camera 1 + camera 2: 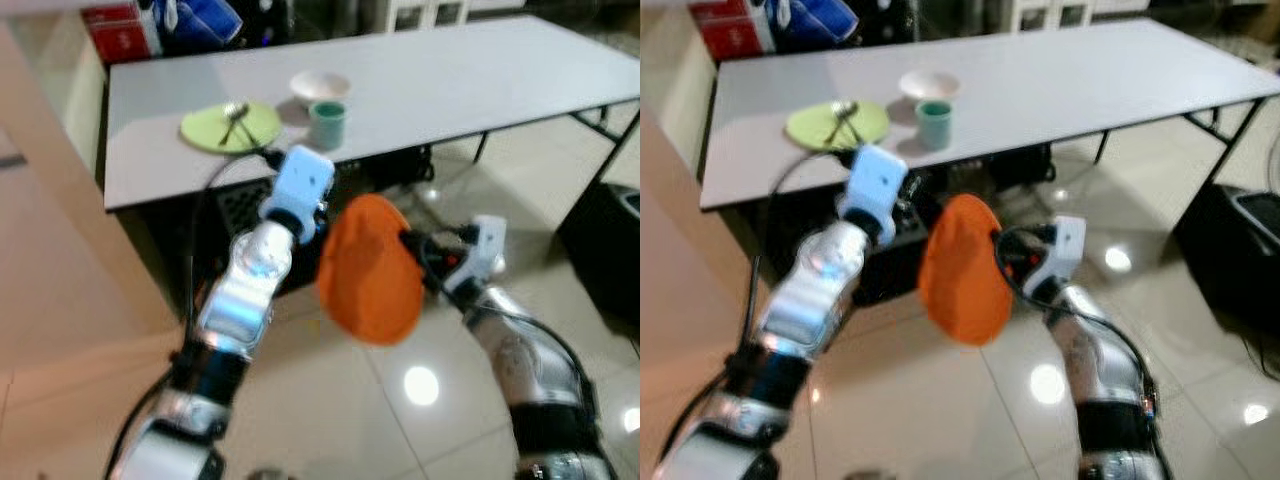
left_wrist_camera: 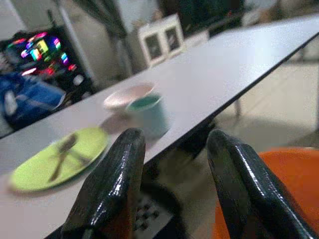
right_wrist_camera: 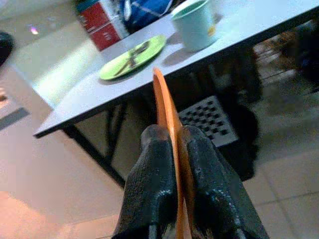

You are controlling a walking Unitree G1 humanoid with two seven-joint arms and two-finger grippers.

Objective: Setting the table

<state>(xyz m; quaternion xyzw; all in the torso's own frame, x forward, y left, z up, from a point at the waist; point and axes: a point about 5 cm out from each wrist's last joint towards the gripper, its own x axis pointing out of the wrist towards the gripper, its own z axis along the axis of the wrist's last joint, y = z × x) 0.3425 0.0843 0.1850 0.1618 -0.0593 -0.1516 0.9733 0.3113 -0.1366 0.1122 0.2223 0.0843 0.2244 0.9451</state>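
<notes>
Orange and round, a flat plastic plate (image 1: 369,270) is carried on edge in front of the robot, above the glossy tiled floor (image 1: 420,400) and short of the long white table (image 1: 470,80). The plate's rim is pinched tightly between the two black fingers (image 3: 154,189) of the right gripper (image 3: 172,144), as is seen plainly in the right wrist view. The left gripper (image 2: 174,164) is held beside the plate with its fingers spread apart and nothing between them; it is pointed toward the table.

The setting is judged to be partly done. One place is already laid near the table's front left corner: a lime-green round plate (image 1: 231,126) on which cutlery, apparently a fork and a spoon (image 1: 236,120), has been laid crosswise. Just beside it a pale teal cup (image 1: 327,123) stands upright, and a shallow white bowl (image 1: 319,86) sits just behind the cup. What is inside the cup and the bowl cannot be made out; the bowl looks empty from this angle.

The orange plate has not yet been set down, and most of the tabletop is bare, so further places would seem to be left.
</notes>
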